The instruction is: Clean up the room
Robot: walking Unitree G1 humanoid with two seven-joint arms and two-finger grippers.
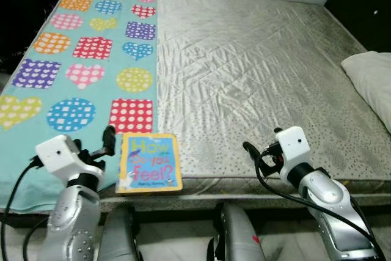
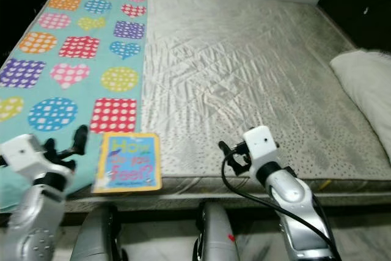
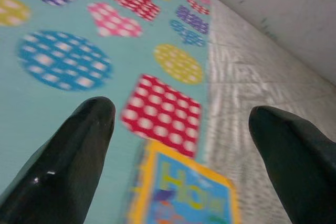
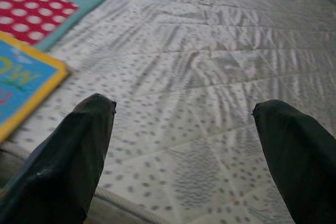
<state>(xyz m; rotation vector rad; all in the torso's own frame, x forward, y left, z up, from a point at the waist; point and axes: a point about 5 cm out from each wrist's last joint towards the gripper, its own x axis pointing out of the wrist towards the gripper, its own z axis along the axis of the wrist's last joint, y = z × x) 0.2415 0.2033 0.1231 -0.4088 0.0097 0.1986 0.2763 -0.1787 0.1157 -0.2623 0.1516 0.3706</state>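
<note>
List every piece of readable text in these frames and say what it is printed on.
"How do you Feel?" – title on the cover of the yellow-bordered blue picture book lying at the near edge of the bed.
A small line under the title on the same cover – too small to read.
The teal blanket with dotted hearts, circles and squares carries no lettering.

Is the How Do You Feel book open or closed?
Closed. The book lies flat on the bed's near edge with its front cover and title facing up; no inside pages show.
</note>
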